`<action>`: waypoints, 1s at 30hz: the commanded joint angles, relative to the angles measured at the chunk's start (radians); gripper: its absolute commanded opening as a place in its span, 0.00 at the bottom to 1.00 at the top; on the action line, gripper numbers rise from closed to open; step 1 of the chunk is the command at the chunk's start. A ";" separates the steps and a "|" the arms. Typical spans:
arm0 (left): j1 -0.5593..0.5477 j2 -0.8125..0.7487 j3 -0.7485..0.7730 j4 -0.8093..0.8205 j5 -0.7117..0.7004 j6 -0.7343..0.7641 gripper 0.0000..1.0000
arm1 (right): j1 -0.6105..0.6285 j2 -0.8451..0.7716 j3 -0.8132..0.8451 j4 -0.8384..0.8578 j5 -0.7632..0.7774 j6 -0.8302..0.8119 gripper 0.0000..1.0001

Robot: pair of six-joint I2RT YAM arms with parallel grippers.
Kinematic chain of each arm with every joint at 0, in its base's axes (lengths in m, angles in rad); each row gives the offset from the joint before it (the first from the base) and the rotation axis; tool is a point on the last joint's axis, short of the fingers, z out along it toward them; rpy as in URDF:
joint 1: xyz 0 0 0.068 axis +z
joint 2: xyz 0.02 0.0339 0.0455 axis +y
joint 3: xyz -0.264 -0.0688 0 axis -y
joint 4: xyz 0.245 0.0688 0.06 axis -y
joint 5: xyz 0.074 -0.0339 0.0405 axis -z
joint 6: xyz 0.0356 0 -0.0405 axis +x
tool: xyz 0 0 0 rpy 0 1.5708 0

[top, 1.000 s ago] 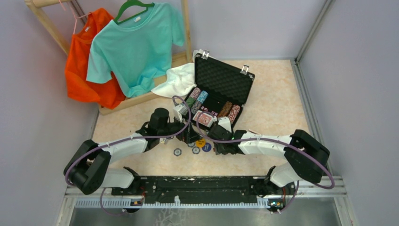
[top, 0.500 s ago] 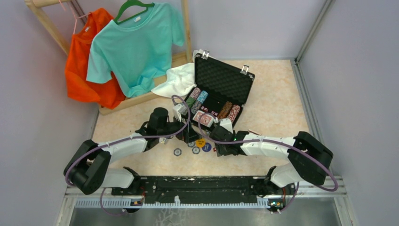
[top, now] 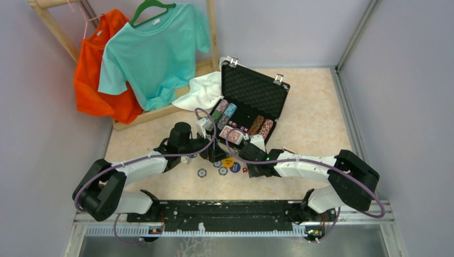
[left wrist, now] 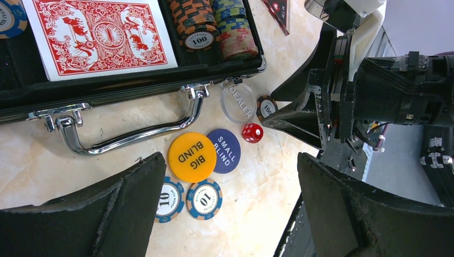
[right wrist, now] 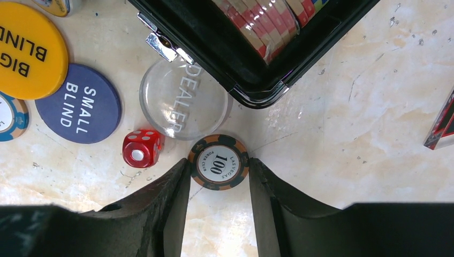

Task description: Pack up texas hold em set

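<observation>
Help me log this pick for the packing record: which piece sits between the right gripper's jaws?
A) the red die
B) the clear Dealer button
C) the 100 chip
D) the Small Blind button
C: in the right wrist view the 100 chip lies flat between the jaws of the right gripper, one jaw against each side, while the red die lies outside them.

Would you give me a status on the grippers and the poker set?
Left gripper open. Right gripper bracketing orange-rimmed round 100 chip, grip unconfirmed. Black hinged case open. Red die, clear round dealer button beside chip.
</observation>
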 commanded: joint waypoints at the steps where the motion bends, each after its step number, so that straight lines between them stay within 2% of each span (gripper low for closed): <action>1: 0.006 0.000 -0.014 0.028 0.020 -0.001 0.97 | 0.009 0.018 -0.012 -0.002 -0.012 0.000 0.42; 6: 0.007 0.004 -0.012 0.034 0.026 -0.005 0.97 | 0.009 -0.014 0.000 -0.022 -0.001 -0.001 0.37; 23: 0.007 0.044 0.016 0.042 0.069 -0.045 0.97 | 0.009 -0.059 0.102 -0.096 0.034 -0.042 0.37; 30: 0.007 0.115 0.078 0.009 0.142 -0.088 0.98 | 0.009 -0.086 0.134 -0.112 0.047 -0.061 0.37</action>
